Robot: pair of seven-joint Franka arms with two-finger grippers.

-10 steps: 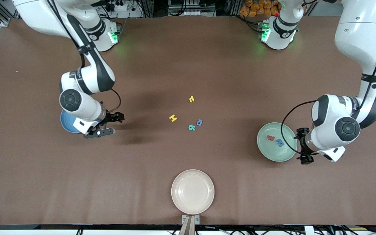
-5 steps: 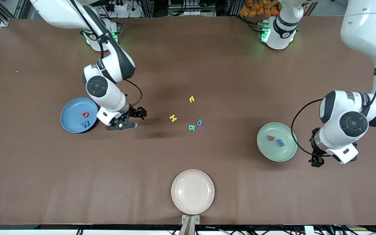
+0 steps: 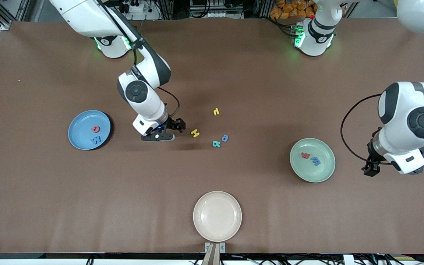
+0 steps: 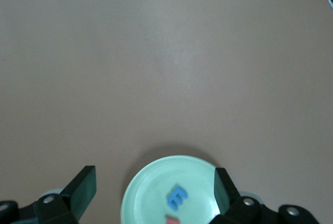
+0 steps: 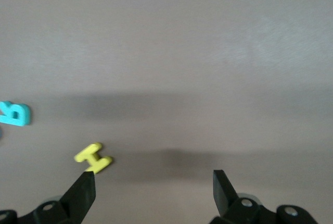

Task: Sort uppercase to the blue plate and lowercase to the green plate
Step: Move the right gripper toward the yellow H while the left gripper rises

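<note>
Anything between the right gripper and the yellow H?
Nothing: in the front view, only bare table separates the open right gripper from the yellow H; the right wrist view shows the same.

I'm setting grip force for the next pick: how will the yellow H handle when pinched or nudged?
The H looks small, thin and foam-like, so probably light and slightly squashy. It lies flat on the table, so it should slide, not roll. The open right hand is beside it; a gentle pinch likely suffices.
</note>
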